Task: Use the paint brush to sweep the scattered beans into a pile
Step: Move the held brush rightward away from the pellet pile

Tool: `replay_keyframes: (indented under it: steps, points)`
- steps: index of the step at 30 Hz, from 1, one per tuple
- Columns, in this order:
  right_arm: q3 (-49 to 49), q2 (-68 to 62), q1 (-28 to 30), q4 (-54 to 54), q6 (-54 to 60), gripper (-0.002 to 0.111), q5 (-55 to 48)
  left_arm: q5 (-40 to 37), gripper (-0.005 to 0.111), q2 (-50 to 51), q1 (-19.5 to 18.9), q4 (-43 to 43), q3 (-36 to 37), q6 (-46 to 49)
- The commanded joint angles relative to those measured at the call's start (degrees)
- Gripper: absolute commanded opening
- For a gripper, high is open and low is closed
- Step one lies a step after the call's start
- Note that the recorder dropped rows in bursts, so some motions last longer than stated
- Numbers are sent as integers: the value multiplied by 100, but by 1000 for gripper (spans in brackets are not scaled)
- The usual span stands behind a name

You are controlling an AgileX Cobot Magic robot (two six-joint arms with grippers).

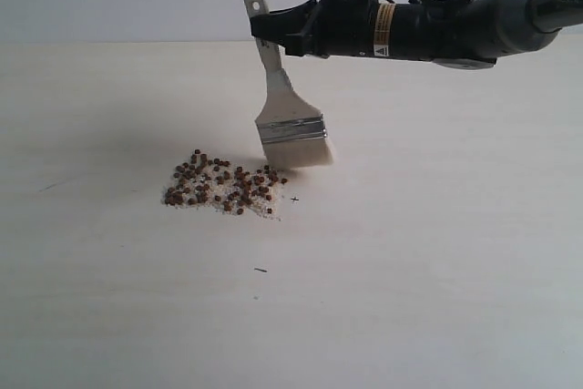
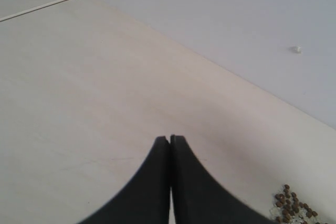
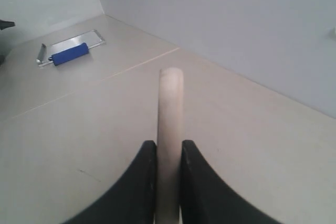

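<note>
Paint brush (image 1: 290,125) clamped in right gripper (image 3: 169,146), tilted, just beside pile (image 1: 223,187)

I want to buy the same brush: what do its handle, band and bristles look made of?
On the paint brush, the handle looks like pale matte wood, cream and unpainted. The band seems silvery metal, shiny with ridges. The bristles are white fibres; natural or synthetic, I cannot tell.

Yellow label (image 1: 385,29), bearing a small dark sign, on the wrist behind the right gripper (image 1: 264,29) jaws; print illegible.
</note>
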State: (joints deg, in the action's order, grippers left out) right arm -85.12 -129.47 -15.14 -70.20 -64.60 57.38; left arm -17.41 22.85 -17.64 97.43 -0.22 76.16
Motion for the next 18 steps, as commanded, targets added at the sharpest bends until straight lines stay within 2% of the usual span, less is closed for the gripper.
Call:
replay_keyframes:
  steps: [1, 9, 18]
  points:
    - [13, 21, -15, 13, 6, 0, 239, -15, 0, -25, -15, 32, 22, 12]
    - [13, 85, -4, -24, -56, 0, 193, -15, 0, -13, -15, 32, 22, 7]
    - [17, 670, -4, -599, -953, 0, -406, -15, 0, 51, -15, 32, 22, 7]
